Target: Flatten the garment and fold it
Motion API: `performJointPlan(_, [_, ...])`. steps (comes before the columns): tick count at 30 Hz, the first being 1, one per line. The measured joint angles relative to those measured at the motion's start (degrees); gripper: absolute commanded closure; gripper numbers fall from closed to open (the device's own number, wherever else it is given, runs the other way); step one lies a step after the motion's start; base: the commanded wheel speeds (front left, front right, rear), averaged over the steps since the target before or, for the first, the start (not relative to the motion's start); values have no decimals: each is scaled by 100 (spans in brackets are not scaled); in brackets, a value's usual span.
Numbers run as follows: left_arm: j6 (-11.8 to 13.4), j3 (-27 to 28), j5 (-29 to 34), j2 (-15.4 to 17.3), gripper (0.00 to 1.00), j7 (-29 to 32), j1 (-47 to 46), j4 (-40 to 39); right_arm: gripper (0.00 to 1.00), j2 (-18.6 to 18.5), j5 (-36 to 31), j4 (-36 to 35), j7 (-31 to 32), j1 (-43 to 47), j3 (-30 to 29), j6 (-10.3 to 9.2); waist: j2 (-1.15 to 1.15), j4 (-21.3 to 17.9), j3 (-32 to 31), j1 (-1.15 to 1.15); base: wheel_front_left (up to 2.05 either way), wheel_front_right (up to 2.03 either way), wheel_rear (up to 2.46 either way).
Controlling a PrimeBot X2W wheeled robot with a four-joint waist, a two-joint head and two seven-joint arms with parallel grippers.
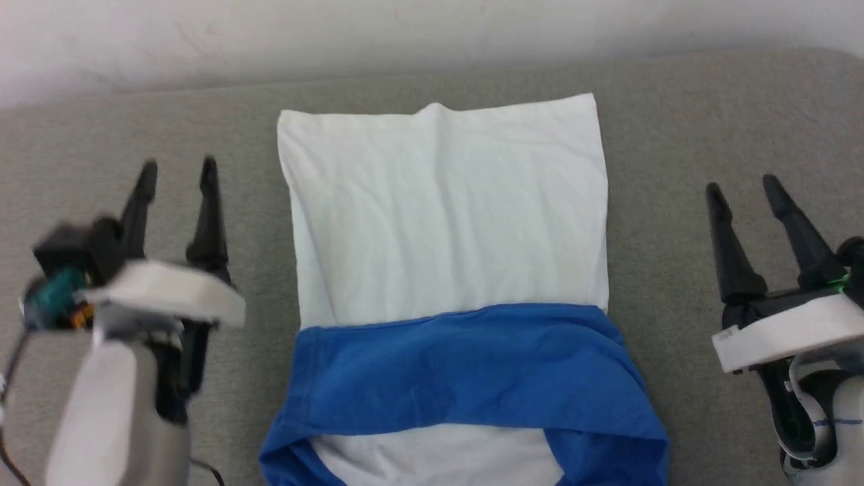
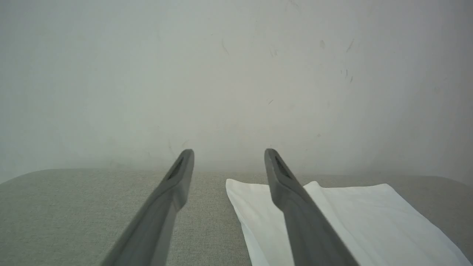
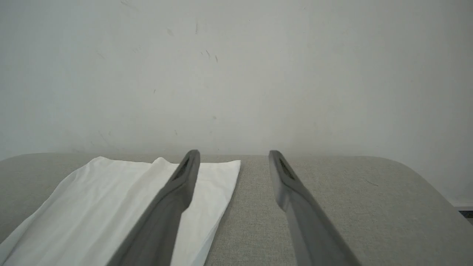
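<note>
Two grippers hang open and empty, the left gripper (image 1: 179,164) and right gripper (image 1: 741,184) flanking the shirt (image 1: 445,223), neither touching it. The shirt lies folded on a grey fabric surface (image 1: 709,121) (woven, faintly textured), its white part toward a pale, scuffed wall (image 1: 337,34), its blue band nearer the robot.

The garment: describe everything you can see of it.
The garment is a soft, cotton-looking shirt, folded into a tall panel and lying flat on the grey fabric surface. Its far part is white and lightly creased, with square corners; a bright blue band crosses the near part, with white showing again below it between blue edges. The near end runs out of the head view. Nothing grips it: the open left gripper and right gripper stand apart at either side.
</note>
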Motion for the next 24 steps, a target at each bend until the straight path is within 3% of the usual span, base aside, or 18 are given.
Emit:
performJointPlan(8, [-488, -192, -154, 661, 0, 1347, -2260, 1067, 0, 321, 10, -599, 169, 156, -124, 0, 0, -376, 724, 1, 0, 0, 0])
performJointPlan(14, [-614, -304, -276, 1136, 0, 2821, -3577, 2392, 0, 433, 145, -547, 75, 76, 100, 0, 0, -752, 1209, 1, 0, 0, 0])
performJointPlan(24, [-657, -459, -379, 1696, 0, 4810, -4192, 3571, 0, 501, 286, -182, -88, -81, 412, 0, 0, -1415, 1827, -1, 0, 0, 0])
